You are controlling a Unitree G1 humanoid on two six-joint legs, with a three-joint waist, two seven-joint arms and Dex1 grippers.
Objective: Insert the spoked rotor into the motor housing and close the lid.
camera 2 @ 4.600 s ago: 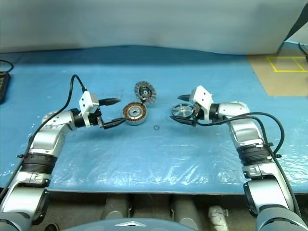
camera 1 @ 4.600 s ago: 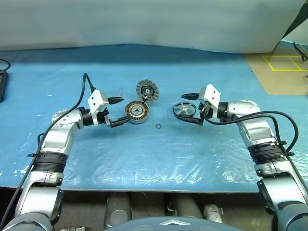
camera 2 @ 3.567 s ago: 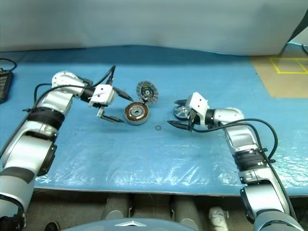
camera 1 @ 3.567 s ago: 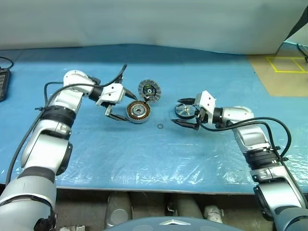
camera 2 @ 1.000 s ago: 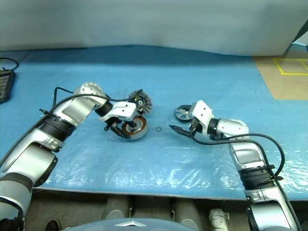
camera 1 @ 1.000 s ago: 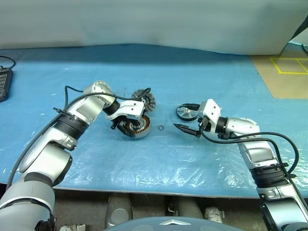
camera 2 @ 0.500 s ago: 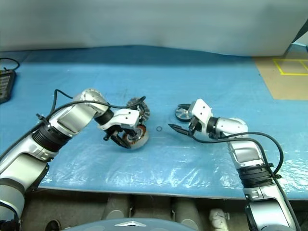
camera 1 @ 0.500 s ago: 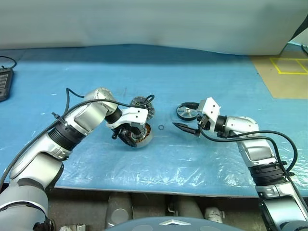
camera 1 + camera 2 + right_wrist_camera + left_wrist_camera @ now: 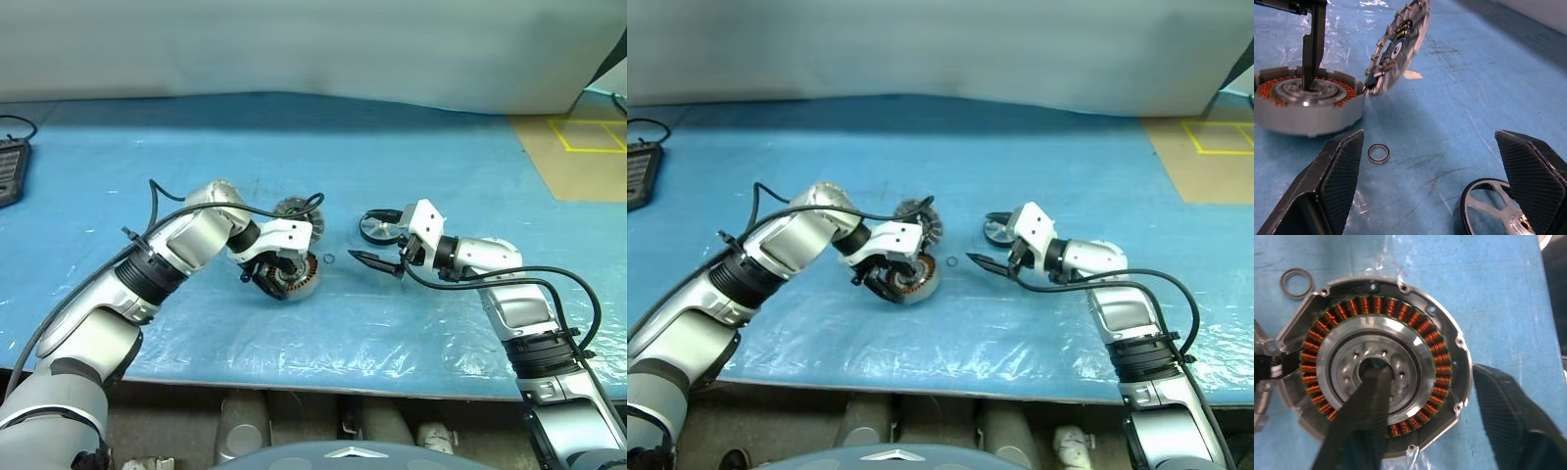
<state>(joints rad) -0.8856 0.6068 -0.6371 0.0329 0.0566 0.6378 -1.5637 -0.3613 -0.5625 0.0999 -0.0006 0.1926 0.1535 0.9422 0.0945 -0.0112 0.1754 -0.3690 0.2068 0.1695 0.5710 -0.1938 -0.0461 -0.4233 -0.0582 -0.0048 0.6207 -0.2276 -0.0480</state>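
From the head cameras: on the blue-covered tabletop (image 9: 294, 323), the left hand (image 9: 266, 277) reaches down onto the motor housing (image 9: 299, 275), one black finger inside its centre hole and the other outside the rim, straddling the wall. The lid (image 9: 291, 208) stands tilted on edge just behind the housing. The right hand (image 9: 370, 237) hovers with its fingers spread wide and holding nothing, the spoked rotor (image 9: 379, 230) lying flat beneath one of them, and a small ring (image 9: 329, 258) rests between housing and rotor.

From the left wrist: one finger (image 9: 1364, 426) sits in the dark centre of the housing (image 9: 1376, 367), ringed by copper windings, while the other lies outside the silver rim; the small ring (image 9: 1296, 283) lies just beside the housing.

From the right wrist: the wide-spread fingers (image 9: 1337, 171) frame the ring (image 9: 1378, 152), the rotor (image 9: 1493, 205) partly hidden by one of them, with the housing (image 9: 1308, 105) and the tilted lid (image 9: 1400, 44) beyond.
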